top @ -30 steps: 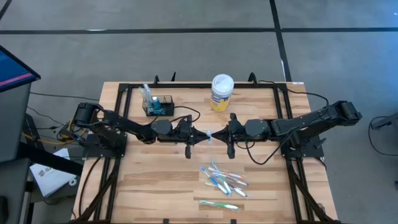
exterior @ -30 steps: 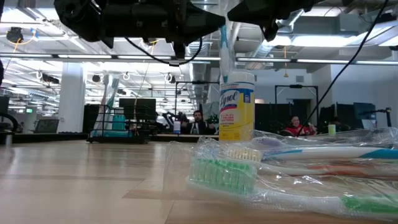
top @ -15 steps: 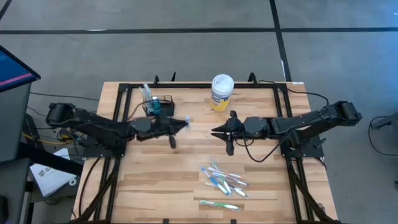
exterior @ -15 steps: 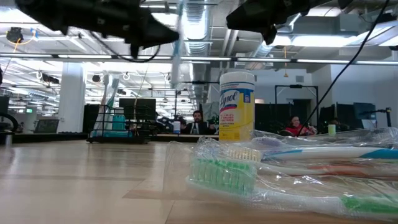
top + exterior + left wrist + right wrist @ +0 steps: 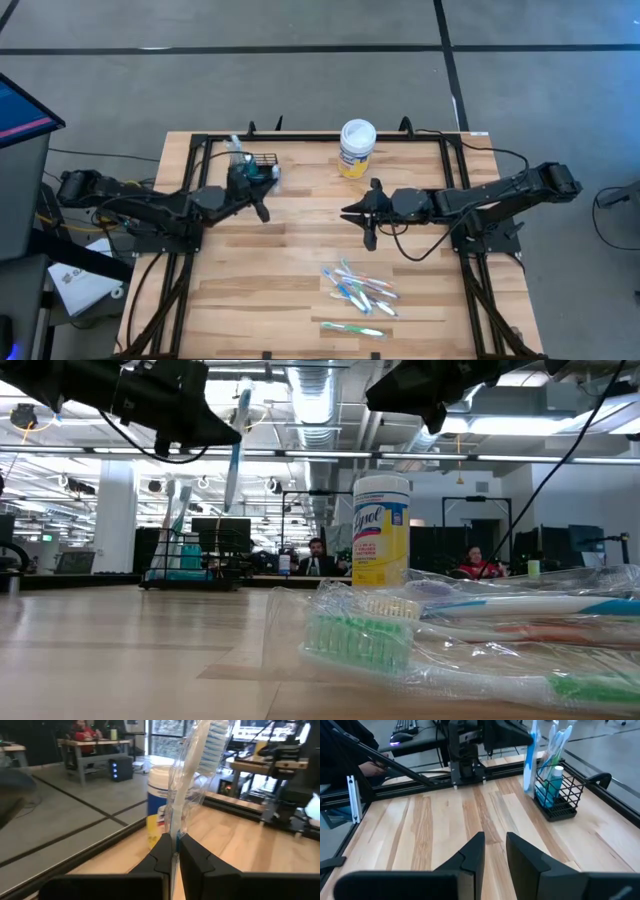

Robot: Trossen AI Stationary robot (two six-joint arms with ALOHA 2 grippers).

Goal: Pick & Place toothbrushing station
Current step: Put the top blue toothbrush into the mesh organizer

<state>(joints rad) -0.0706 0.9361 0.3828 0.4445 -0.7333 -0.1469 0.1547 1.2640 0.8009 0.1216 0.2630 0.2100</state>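
Mid-run, partly done. The toothbrushing station (image 5: 256,169), the black wire basket, sits at about 10 o'clock on the table (image 5: 250,290), near the far edge. It already holds a couple of brushes upright plus a small teal bottle, clearest in the right wrist view (image 5: 559,790).

The left gripper (image 5: 262,180) is right beside the basket, fingers clenched on a wrapped toothbrush (image 5: 192,775) with blue-and-white bristles. In the low view the brush (image 5: 236,450) hangs tilted in the air under that arm, so my read is it's about to go in, not placed yet.

The right gripper (image 5: 352,212) hangs over the table centre, fingers parted a little with nothing between them; the wrist view (image 5: 492,851) shows only bare wood through the gap.

What's left: a loose pile of wrapped toothbrushes (image 5: 360,288) at about 5 o'clock, one more lying apart nearer the front edge. Looks like well over half the brushes are still to move.

Writing: the white-lidded yellow tub (image 5: 356,148) at 12 o'clock reads "Lysol" in the low view (image 5: 380,530); the smaller print is too fine to read. Can't read anything on the brush wrappers.
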